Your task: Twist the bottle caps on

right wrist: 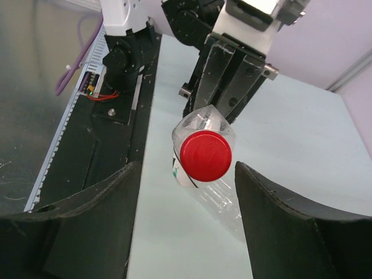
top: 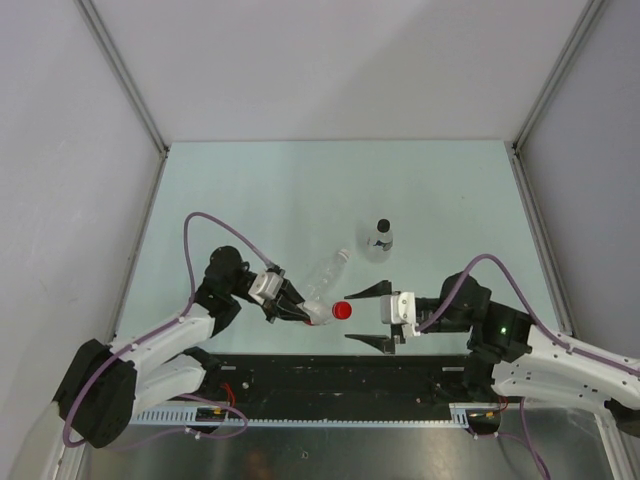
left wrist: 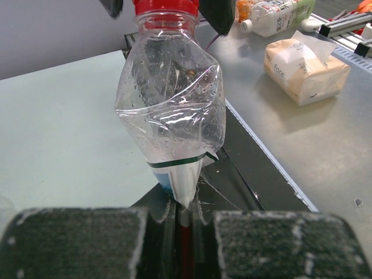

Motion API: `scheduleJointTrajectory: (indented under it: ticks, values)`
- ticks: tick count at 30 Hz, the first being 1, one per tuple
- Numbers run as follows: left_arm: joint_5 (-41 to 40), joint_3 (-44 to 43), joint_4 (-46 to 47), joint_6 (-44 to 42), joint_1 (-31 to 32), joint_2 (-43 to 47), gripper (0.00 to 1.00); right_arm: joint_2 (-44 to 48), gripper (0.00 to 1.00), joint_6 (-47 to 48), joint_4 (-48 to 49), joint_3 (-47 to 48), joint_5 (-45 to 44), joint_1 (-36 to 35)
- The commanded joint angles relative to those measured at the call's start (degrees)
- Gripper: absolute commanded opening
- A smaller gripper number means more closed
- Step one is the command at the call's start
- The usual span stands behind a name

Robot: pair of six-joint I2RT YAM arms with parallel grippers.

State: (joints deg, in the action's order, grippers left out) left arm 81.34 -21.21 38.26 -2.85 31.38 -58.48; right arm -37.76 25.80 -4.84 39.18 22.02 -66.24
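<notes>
My left gripper [top: 296, 311] is shut on the flattened base of a crumpled clear bottle [top: 318, 313] and holds it sideways, its red cap [top: 342, 310] pointing right. In the left wrist view the bottle [left wrist: 171, 110] rises from the closed jaws [left wrist: 183, 216], with the cap [left wrist: 165, 6] at the top. My right gripper [top: 372, 316] is open, its fingers either side of the cap without touching it. The right wrist view shows the cap [right wrist: 205, 155] end-on between the fingers [right wrist: 87, 221]. A second clear bottle [top: 328, 272] lies on the table behind. A small bottle with a black cap [top: 380, 240] stands upright further back.
A black rail [top: 330, 375] runs along the near table edge between the arm bases. Walls enclose the pale green table [top: 250, 200] on three sides. Off the table in the left wrist view lie a tissue pack [left wrist: 305, 70] and spare bottles [left wrist: 273, 14].
</notes>
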Motion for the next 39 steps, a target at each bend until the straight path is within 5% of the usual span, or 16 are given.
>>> scheduleJointTrajectory:
  ticks: [1, 15, 20, 29, 35, 39]
  values:
    - [1.44, -2.31, 0.68, 0.50, 0.09, -0.22, 0.00, -1.90, 0.69, 0.45, 3.50, 2.26, 2.81, -0.02]
    - [1.90, -2.66, 0.67, 0.39, 0.08, -0.88, 0.00, -2.56, 0.65, -0.78, 8.65, 2.39, 1.10, -0.12]
    - [1.98, -2.57, 0.60, 0.16, 0.09, -0.70, 0.00, -2.98, 0.51, -0.99, 7.65, 2.39, 0.82, -0.11]
    - [-3.94, -2.65, 0.59, 1.78, 0.11, 0.81, 0.00, -4.99, 0.12, -6.05, 8.27, 2.39, -3.98, -0.12]
    - [-22.37, -0.52, 0.59, 4.00, 3.30, 10.94, 0.00, -6.61, 0.00, -22.55, 8.95, 2.39, -24.63, -0.37]
    - [-36.52, 0.90, 0.50, -0.17, 10.05, 14.07, 0.00, -8.68, 0.00, -51.75, 7.27, 2.39, -44.35, -0.58]
